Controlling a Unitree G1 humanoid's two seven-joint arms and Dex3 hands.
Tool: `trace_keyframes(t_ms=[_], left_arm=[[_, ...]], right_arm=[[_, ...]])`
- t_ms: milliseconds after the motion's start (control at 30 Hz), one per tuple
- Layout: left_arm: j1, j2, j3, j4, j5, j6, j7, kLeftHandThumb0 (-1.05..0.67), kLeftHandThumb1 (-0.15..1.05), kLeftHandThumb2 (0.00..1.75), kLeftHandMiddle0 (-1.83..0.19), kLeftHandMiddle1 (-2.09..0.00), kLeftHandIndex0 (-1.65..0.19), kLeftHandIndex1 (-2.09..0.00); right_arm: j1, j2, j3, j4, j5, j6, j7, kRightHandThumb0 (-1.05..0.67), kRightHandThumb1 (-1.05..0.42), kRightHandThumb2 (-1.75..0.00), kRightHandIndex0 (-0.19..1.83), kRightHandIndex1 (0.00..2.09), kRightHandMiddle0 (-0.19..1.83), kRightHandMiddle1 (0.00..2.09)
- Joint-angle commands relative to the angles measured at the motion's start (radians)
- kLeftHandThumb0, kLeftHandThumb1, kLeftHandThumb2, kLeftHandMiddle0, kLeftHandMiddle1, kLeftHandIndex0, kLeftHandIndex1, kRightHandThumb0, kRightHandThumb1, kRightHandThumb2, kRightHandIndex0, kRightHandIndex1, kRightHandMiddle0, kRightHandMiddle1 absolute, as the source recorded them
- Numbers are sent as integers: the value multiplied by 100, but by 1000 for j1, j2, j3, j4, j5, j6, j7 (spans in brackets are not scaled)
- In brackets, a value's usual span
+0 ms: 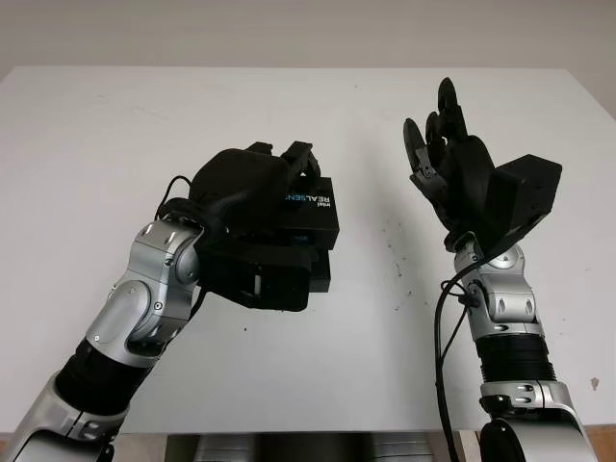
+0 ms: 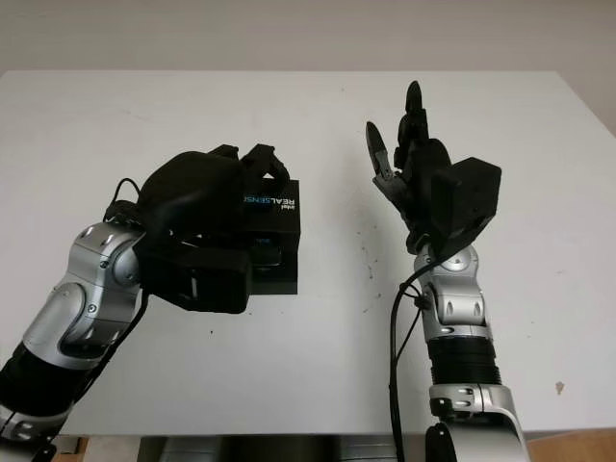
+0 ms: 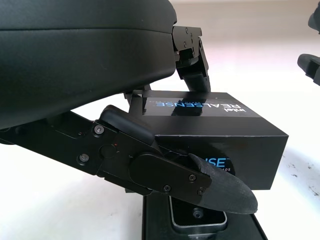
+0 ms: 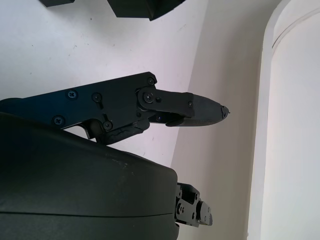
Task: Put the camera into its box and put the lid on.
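Lid [image 3: 210, 122] is gripped in your left hand [image 1: 255, 192], hovering just above the box base [image 3: 200, 232] on the table [image 1: 96, 144] | camera [image 3: 196, 216] already sits inside | next: square the lid's edges, then lower | right hand [image 1: 452, 164] raised, open, empty | base mostly hidden beneath lid.

The lid [image 3: 215, 125] and left hand [image 1: 255, 197] hide most of the camera [image 3: 196, 216]

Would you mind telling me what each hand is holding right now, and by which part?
The left hand grips the black lid by its opposite long sides, above the box base. The right hand is raised over the table, open, holding nothing.
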Motion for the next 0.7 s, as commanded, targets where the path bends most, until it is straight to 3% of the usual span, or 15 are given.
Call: trace_keyframes(t_ms=[0, 100, 267, 367, 433, 667], left_arm=[[16, 6, 18, -28, -8, 6, -9, -24, 105, 23, -39, -209, -9, -148], [31, 12, 19, -34, -8, -1, 3, -25, 105, 23, -39, -209, -12, -137], [59, 20, 26, -23, -20, -36, 47, -25, 105, 21, -41, -209, 0, -195], [77, 21, 36, -1, -51, -64, 75, -24, 105, 24, -55, -209, 2, -205], [85, 26, 35, 21, -63, -93, 102, -24, 105, 26, -61, -209, 1, -202], [94, 30, 18, 100, -54, -174, 197, -26, 105, 30, -35, -209, -2, -160]], right_arm=[[4, 2, 3, -27, 2, 3, 1, -53, -105, -46, -19, 0, -19, 0], [5, 5, 2, -27, 8, 2, 5, -54, -105, -45, -19, 0, -19, 0], [8, 3, 2, -32, 14, 9, 8, -54, -105, -45, -19, 0, -19, 1], [8, 0, 5, -31, 8, 8, 9, -54, -105, -45, -19, 0, -19, 0], [8, -2, 6, -31, 7, 7, 10, -54, -105, -46, -19, 0, -19, 0], [8, -3, 4, -28, 8, 11, 10, -56, -105, -44, -19, 0, -19, 1]])
